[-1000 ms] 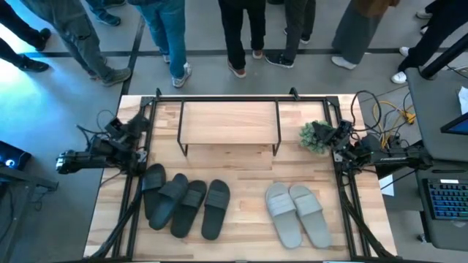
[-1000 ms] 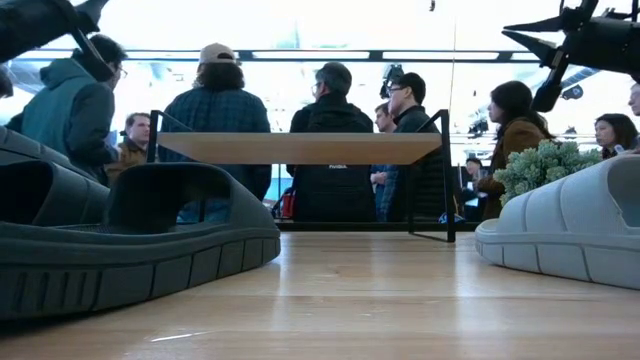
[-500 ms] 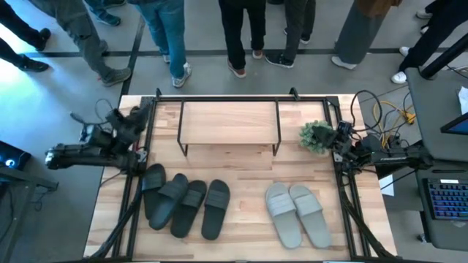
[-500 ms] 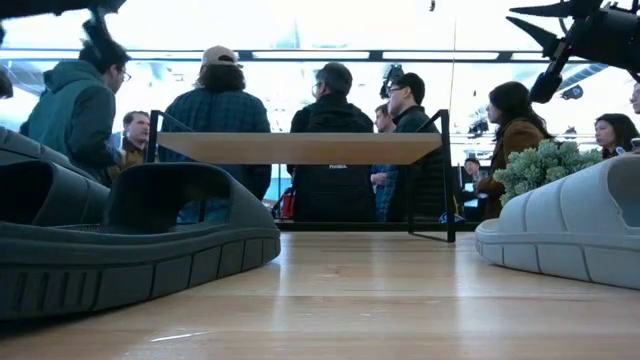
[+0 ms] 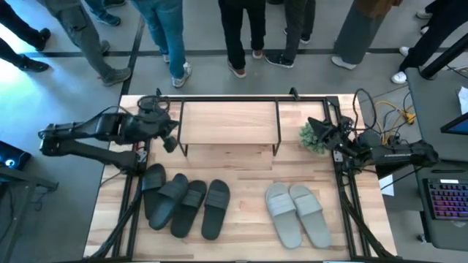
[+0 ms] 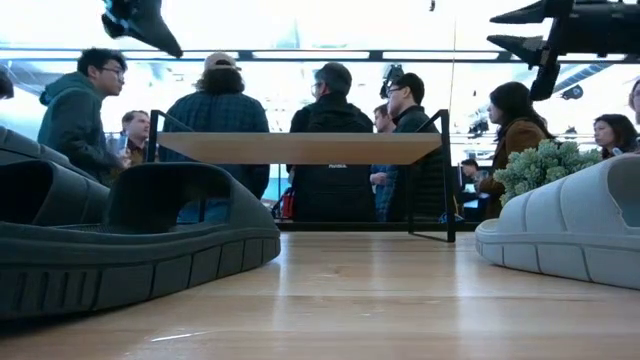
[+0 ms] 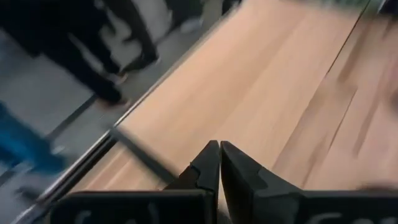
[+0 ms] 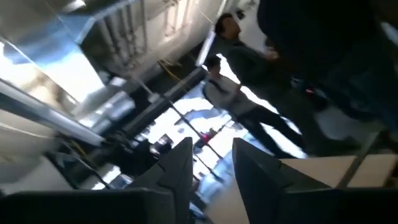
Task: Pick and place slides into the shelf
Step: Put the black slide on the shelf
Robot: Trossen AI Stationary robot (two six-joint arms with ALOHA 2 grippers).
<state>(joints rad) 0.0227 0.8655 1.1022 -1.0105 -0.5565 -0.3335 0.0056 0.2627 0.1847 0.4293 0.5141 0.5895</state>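
Four dark slides (image 5: 184, 202) lie side by side, soles down, on the table's near left. Two light grey slides (image 5: 296, 212) lie near right. In the low view a dark slide (image 6: 130, 240) fills the left and a light grey one (image 6: 570, 230) the right. The shelf (image 5: 229, 123) stands at the far middle, its boards (image 6: 300, 148) bare. My left gripper (image 5: 169, 139) (image 7: 219, 149) hangs shut above the shelf's left end, high in the low view (image 6: 140, 20). My right gripper (image 5: 316, 126) (image 8: 211, 152) is open in the air by the table's right edge, touching nothing.
A small green plant (image 5: 313, 137) (image 6: 540, 165) stands right of the shelf, just below my right gripper. Black frame bars (image 5: 219, 98) run along the table's far, left and right edges. Several people stand beyond the far edge. Bare wood (image 5: 245, 219) lies between the two groups of slides.
My left arm has swung from beyond the table's left edge toward the shelf, and its gripper now sits over the shelf's left end. My right gripper has opened a little, over the plant. The slides and shelf have stayed put.
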